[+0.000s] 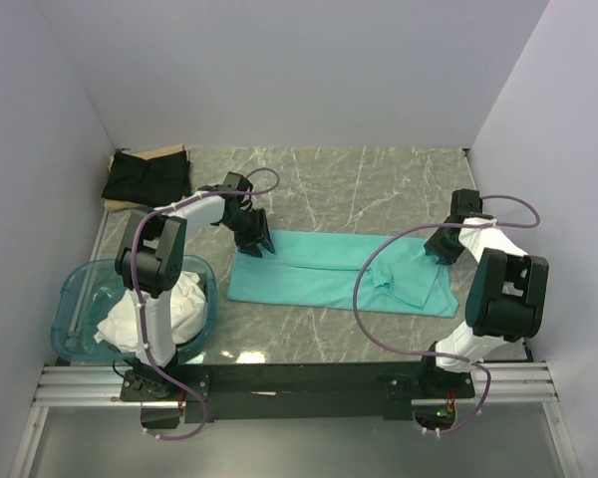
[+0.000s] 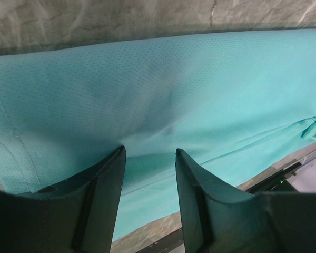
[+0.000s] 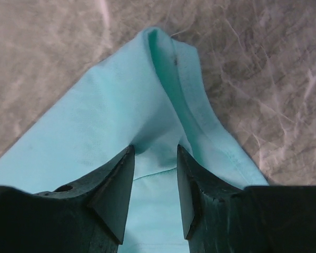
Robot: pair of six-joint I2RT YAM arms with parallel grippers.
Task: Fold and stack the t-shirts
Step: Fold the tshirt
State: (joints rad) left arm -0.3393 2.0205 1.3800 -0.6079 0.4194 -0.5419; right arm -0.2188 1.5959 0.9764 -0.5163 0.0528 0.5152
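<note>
Marble table [image 1: 379, 174], teal t-shirt [image 1: 319, 274], blue tub [image 1: 75, 289], cardboard [image 1: 164, 151]

Veined counter [image 1: 379, 184], blue tub [image 1: 75, 314], cardboard sheet [image 1: 165, 151].
The grey marble-patterned counter sits between plain pale walls [image 1: 299, 70]. The translucent tub stands at the near left corner, and the tan sheet lies flat in the far left corner. A silver rail [image 1: 80, 380] runs along the near edge.

The left arm [image 1: 194, 207] rises from its base, elbows up and reaches forward and inward, wrist bent so the left tool [image 2: 149, 151] points down. Its jaws stand partly apart (a clear gap between the two dark fingers). The right arm [image 1: 503, 284] folds more tightly, its right tool [image 3: 155, 148] likewise lowered, jaws parted.
</note>
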